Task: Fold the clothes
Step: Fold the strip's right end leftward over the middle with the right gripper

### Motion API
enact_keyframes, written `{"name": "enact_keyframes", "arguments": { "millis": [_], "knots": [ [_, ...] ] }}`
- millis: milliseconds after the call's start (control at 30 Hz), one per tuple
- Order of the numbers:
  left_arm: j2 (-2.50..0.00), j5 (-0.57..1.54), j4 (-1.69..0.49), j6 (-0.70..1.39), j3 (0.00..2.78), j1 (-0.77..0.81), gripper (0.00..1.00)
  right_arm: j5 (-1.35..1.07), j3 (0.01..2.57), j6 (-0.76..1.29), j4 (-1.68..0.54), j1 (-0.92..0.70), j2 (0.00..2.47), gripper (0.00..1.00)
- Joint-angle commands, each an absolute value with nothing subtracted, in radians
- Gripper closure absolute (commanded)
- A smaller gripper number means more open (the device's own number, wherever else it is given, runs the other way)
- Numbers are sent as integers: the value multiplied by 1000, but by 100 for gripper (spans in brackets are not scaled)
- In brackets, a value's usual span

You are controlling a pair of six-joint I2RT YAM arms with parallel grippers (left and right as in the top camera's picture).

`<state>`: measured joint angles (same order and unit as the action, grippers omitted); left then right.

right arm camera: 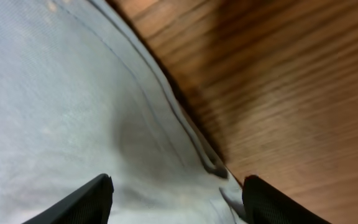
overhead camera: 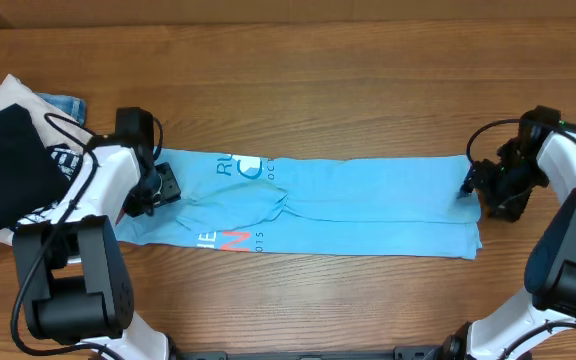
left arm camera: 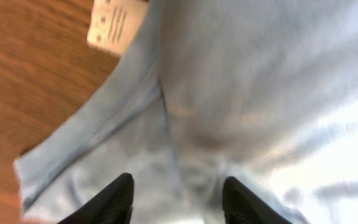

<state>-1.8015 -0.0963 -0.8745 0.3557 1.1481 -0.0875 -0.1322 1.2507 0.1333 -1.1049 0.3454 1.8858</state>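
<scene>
The sky-blue T-shirt (overhead camera: 318, 205) lies on the wooden table, folded lengthwise into a long strip with white and red lettering near its left half. My left gripper (overhead camera: 163, 188) is open just above the shirt's left end. In the left wrist view the fingers (left arm camera: 176, 199) straddle blue cloth (left arm camera: 241, 93) next to the white neck label (left arm camera: 110, 25). My right gripper (overhead camera: 471, 185) is open at the shirt's right end. In the right wrist view the fingers (right arm camera: 176, 202) span the hem (right arm camera: 185, 124) at the cloth's edge.
A stack of folded garments sits at the far left: a black one with white print (overhead camera: 8, 170) on top of a beige one (overhead camera: 8, 95) and a denim one (overhead camera: 63, 105). Bare wooden table (overhead camera: 368, 90) lies behind the shirt.
</scene>
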Motion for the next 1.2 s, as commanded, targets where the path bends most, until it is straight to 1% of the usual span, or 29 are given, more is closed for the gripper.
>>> {"name": "enact_keyframes", "arguments": {
  "millis": [0, 100, 200, 267, 367, 400, 467, 500, 533, 633, 667, 733, 900, 967, 1067, 1167],
  "knots": [
    [-1812, -22, -943, 337, 1192, -91, 48, -179, 1194, 103, -1060, 342, 1875, 30],
    [-1812, -6, -965, 337, 1192, -91, 48, -244, 1142, 99, -1003, 342, 1875, 31],
    [-1812, -6, -965, 337, 1192, -91, 47, -297, 1115, 72, -995, 342, 1875, 33],
    [-1812, -2, -966, 337, 1192, -91, 47, -316, 1105, 51, -995, 340, 1875, 39],
    [-1812, 1, -969, 337, 1192, -91, 47, -316, 1105, 52, -989, 340, 1875, 62],
    [-1812, 1, -970, 337, 1192, -91, 48, -316, 1105, 52, -987, 340, 1875, 67],
    [-1812, 1, -976, 337, 1192, -91, 48, -316, 1105, 52, -981, 340, 1875, 82],
    [-1812, 1, -980, 337, 1192, -91, 48, -316, 1105, 52, -977, 340, 1875, 91],
    [-1812, 2, -983, 337, 1192, -91, 48, -312, 1106, 57, -973, 342, 1875, 96],
    [-1812, 27, -987, 337, 1192, -91, 48, -239, 1116, 120, -965, 349, 1875, 96],
    [-1812, 55, -982, 336, 1192, -91, 48, -159, 1141, 163, -972, 361, 1875, 96],
    [-1812, 73, -970, 331, 1193, -91, 48, -85, 1187, 200, -994, 383, 1875, 96],
    [-1812, 106, -953, 294, 1219, -91, 48, -60, 1356, 222, -1070, 475, 1875, 96],
    [-1812, 110, -953, 295, 1235, -91, 47, -60, 1447, 221, -1136, 503, 1875, 96],
    [-1812, 132, -951, 295, 1239, -91, 47, -60, 1516, 221, -1217, 493, 1875, 96],
    [-1812, 133, -953, 295, 1239, -91, 47, -60, 1558, 212, -1287, 406, 1875, 96]
  ]
}}
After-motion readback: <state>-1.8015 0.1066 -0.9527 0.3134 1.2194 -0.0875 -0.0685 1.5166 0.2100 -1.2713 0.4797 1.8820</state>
